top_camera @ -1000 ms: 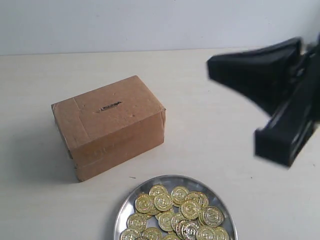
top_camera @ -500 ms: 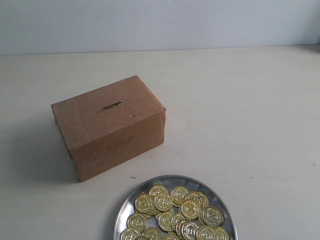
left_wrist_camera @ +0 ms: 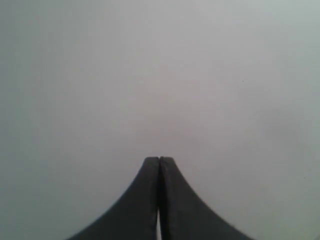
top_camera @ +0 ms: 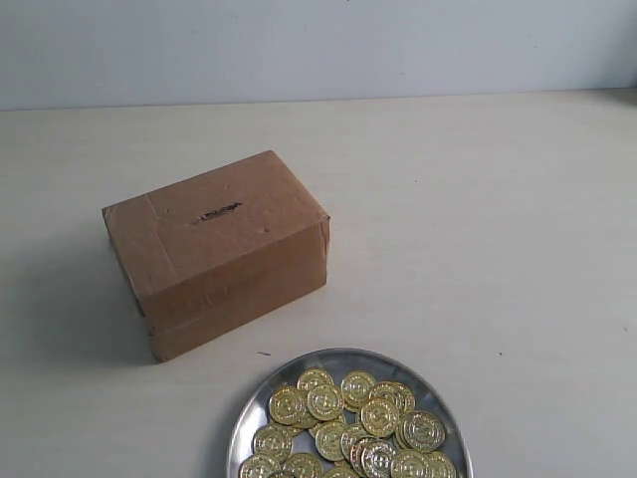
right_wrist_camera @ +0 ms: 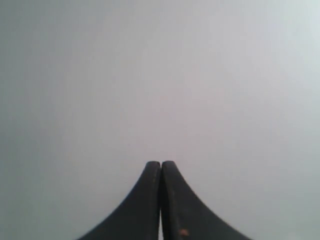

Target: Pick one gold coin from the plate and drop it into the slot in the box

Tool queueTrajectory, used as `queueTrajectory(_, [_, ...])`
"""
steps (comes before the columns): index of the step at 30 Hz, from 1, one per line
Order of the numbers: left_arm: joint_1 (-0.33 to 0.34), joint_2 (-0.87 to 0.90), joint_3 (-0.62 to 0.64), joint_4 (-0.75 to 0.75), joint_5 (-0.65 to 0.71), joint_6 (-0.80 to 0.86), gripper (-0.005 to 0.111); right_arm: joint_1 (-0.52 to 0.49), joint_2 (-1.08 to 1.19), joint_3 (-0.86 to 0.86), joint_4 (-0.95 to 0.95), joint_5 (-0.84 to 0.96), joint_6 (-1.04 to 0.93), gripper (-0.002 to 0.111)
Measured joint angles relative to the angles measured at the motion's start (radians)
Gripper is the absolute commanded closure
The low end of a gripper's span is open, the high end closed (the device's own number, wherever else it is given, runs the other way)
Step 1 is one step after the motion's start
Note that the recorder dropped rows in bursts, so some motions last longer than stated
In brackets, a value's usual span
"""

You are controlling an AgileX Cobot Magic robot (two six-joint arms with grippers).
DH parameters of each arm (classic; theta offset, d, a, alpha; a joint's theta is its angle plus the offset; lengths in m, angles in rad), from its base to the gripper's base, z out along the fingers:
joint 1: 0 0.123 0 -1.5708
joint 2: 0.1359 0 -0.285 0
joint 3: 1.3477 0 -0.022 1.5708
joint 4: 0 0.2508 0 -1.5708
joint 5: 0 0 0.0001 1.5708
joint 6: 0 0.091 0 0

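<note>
Silver plate (top_camera: pixel 343 355) is cut off at the exterior view's lower edge, some coins (top_camera: pixel 348 423) with it. Jaws of left gripper (left_wrist_camera: pixel 159 160) and right gripper (right_wrist_camera: pixel 161 163) press together, empty.

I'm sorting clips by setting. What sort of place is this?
Probably a lab or test bench, not a home: a pale tabletop against a plain wall, holding staged props, a taped cardboard box with a slot cut in it and a metal plate of gold coins.
</note>
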Motion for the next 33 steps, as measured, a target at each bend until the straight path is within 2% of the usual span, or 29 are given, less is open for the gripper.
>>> queueTrajectory(6, [0.058,-0.086,0.126,-0.002,-0.002,0.000,0.107,-0.094,-0.028,0.000,0.000,0.000,0.000,0.108])
queueTrajectory(11, [0.092,-0.165,0.286,-0.004,0.000,0.000,0.107,-0.116,-0.028,0.000,0.002,0.000,0.000,0.108])
queueTrajectory(15, [0.099,-0.219,0.397,-0.004,0.000,0.000,0.107,-0.120,-0.028,0.000,0.002,0.000,0.000,0.108])
queueTrajectory(26, [0.099,-0.223,0.621,-0.004,0.001,0.000,0.107,-0.120,-0.028,0.000,0.002,0.000,0.000,0.108])
queueTrajectory(33, [0.099,-0.221,0.689,-0.004,0.002,0.000,0.107,-0.120,-0.028,0.000,0.002,0.000,0.000,0.108])
